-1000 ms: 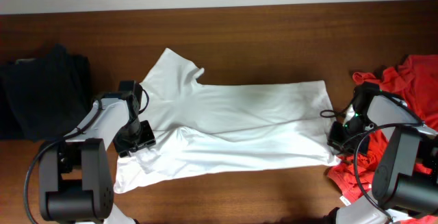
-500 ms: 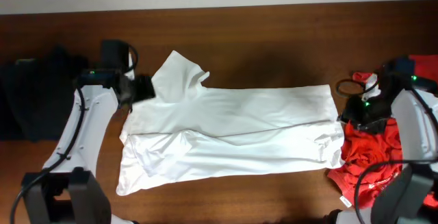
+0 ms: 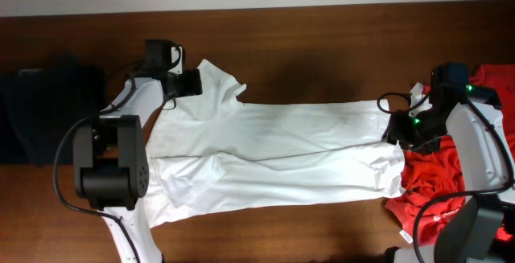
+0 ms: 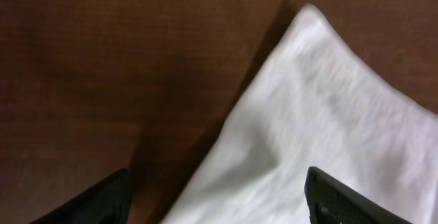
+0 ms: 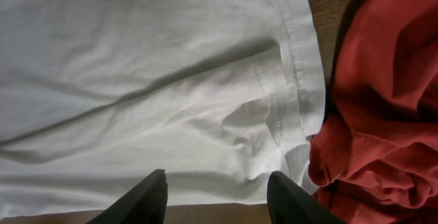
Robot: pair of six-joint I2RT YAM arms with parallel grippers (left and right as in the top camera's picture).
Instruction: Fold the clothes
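Note:
The white T-shirt (image 3: 273, 150) lies spread lengthwise across the table, with a long crease along its middle. My left gripper (image 3: 191, 82) is open over the far left sleeve. In the left wrist view (image 4: 219, 207) the pointed white sleeve tip (image 4: 328, 114) lies ahead of its fingers, which hold nothing. My right gripper (image 3: 394, 130) is open over the shirt's right hem. In the right wrist view (image 5: 219, 196) the stitched hem (image 5: 291, 80) lies ahead of the fingers. The red T-shirt (image 3: 438, 178) is crumpled at the right, touching the hem, and also shows in the right wrist view (image 5: 383, 80).
A dark black garment (image 3: 48, 110) lies bunched at the table's left edge. The brown wooden table (image 3: 322, 46) shows bare behind the shirt and along the front. The red pile runs under my right arm to the right edge.
My left gripper has moved from the shirt's near left side up to the far sleeve. My right gripper has moved from the near right corner up to the hem's middle. The shirt lies flatter.

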